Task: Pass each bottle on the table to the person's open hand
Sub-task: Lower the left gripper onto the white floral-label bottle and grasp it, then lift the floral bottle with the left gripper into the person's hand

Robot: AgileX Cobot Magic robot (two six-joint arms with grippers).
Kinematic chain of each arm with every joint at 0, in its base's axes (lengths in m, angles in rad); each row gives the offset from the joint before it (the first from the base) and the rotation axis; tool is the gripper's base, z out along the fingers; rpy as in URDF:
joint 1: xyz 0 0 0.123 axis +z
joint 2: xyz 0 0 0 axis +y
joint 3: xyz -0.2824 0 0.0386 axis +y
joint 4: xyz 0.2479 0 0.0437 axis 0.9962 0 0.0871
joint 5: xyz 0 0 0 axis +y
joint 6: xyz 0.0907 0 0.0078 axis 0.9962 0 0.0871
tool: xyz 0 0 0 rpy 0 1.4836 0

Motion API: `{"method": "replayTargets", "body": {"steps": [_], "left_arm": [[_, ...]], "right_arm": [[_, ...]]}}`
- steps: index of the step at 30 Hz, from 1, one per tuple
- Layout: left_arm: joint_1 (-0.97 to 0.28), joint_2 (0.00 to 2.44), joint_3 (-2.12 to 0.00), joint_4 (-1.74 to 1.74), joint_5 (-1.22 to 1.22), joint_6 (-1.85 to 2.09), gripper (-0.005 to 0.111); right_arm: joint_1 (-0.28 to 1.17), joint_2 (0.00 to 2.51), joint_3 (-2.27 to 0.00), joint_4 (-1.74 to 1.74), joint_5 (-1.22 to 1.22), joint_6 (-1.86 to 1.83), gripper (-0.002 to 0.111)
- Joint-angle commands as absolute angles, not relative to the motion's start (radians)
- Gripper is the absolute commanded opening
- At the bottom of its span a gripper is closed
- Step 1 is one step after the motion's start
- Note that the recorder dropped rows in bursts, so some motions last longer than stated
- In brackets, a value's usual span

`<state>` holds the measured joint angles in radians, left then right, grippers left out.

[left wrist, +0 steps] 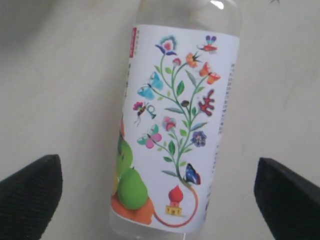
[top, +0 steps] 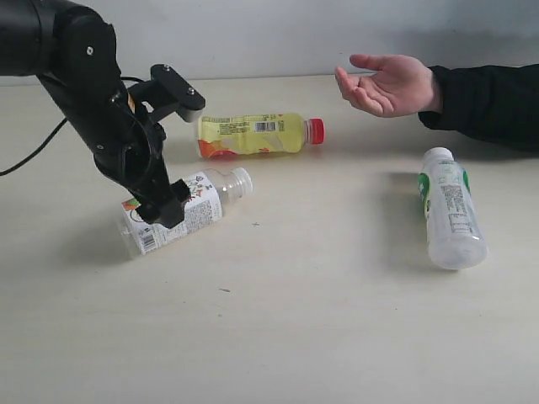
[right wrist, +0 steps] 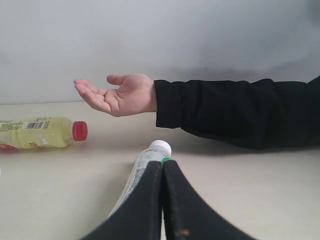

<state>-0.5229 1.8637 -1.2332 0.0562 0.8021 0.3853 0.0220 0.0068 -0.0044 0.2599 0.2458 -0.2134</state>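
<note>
Three plastic bottles lie on their sides on a pale beige table (top: 320,320). Toward the left, a clear bottle with a white floral label (top: 200,204) rests at a slant, neck pointing right. The left gripper (top: 164,209), on a black arm, sits low over this bottle's middle. The left wrist view shows its two black fingers (left wrist: 30,195) spread wide, one on each side of the label, with bare table showing between each finger and the bottle.

Behind it lies a yellow bottle (top: 253,135), its red cap pointing right. Well apart on the right lies a milky-white bottle with a green-white label (top: 450,215).

At the far right, a person's open hand (top: 389,84) is held palm up, in a black sleeve (top: 488,101).

The right gripper (right wrist: 162,172) appears only in its own wrist view, fingers pressed together, with the milky-white bottle just beyond its tips.
</note>
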Motion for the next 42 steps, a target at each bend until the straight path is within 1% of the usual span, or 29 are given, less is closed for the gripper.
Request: {"method": "replayTargets", "body": {"steps": [1,14,16,17,18,19,20,22,25,26,30,34,42], "left_arm": [[-0.528,1.914,-1.234,0.047,0.779,0.388,0.105],[-0.528,1.997,-1.234,0.05,0.74,0.388,0.105],[-0.528,1.997,-1.234,0.05,0.742,0.388,0.103],[-0.528,1.997,-1.234,0.05,0.742,0.388,0.099],[-0.528,1.997,-1.234,0.05,0.744,0.388,0.094],[-0.528,1.997,-1.234,0.05,0.747,0.388,0.086],[-0.528,1.997,-1.234,0.05,0.752,0.388,0.075],[-0.528,1.997,-1.234,0.05,0.761,0.388,0.047],[-0.528,1.997,-1.234,0.063,0.783,0.388,-0.001],[-0.528,1.997,-1.234,0.072,0.797,0.38,0.001],[-0.528,1.977,-1.234,0.075,0.827,0.358,0.0],[-0.55,1.928,-1.234,0.075,0.838,0.246,0.0],[-0.732,1.807,-1.267,0.075,0.977,0.109,0.0]], "right_arm": [[0.024,0.0,0.0,0.262,0.236,-0.213,0.0],[0.024,0.0,0.0,0.262,0.236,-0.213,0.0],[0.024,0.0,0.0,0.262,0.236,-0.213,0.0],[0.024,0.0,0.0,0.262,0.236,-0.213,0.0],[0.024,0.0,0.0,0.262,0.236,-0.213,0.0],[0.024,0.0,0.0,0.262,0.236,-0.213,0.0],[0.024,0.0,0.0,0.262,0.236,-0.213,0.0],[0.024,0.0,0.0,0.262,0.236,-0.213,0.0],[0.024,0.0,0.0,0.262,0.236,-0.213,0.0],[0.024,0.0,0.0,0.262,0.236,-0.213,0.0],[0.024,0.0,0.0,0.262,0.236,-0.213,0.0],[0.024,0.0,0.0,0.262,0.236,-0.213,0.0],[0.024,0.0,0.0,0.262,0.236,-0.213,0.0]]}}
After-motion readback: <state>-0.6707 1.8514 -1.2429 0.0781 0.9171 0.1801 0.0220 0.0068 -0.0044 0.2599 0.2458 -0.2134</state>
